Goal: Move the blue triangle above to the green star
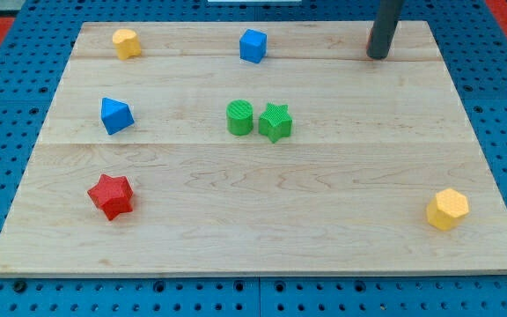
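Observation:
The blue triangle [115,115] lies at the board's left, midway up. The green star [275,121] sits near the board's middle, close beside a green cylinder [240,117] on its left. My tip [378,55] rests near the view's top right, far to the right of and above the star, and far from the blue triangle. Nothing touches the tip.
A blue cube [253,45] sits at the top middle. A yellow heart-shaped block [126,42] is at the top left, a yellow hexagonal block [447,210] at the bottom right. A red star [111,195] lies at the lower left. The wooden board [341,220] rests on blue pegboard.

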You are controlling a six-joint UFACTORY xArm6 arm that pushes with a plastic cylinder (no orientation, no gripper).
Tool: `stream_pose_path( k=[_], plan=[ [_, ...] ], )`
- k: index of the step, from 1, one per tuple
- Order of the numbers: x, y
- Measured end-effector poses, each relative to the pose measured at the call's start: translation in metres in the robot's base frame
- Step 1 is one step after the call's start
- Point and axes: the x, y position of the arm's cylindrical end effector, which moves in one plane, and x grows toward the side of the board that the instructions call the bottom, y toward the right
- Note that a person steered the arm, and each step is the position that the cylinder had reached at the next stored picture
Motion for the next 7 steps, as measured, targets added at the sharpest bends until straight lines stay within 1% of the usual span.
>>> stream_pose_path(
  k=[1, 2, 3, 4, 5, 6, 7],
  plan=[
    [0.008, -0.013],
    [0.033, -0.065],
    [0.043, -0.095],
    [0.050, -0.150],
    [0.050, -0.225],
    [0.051, -0.315],
    [0.052, -0.381]
  ],
)
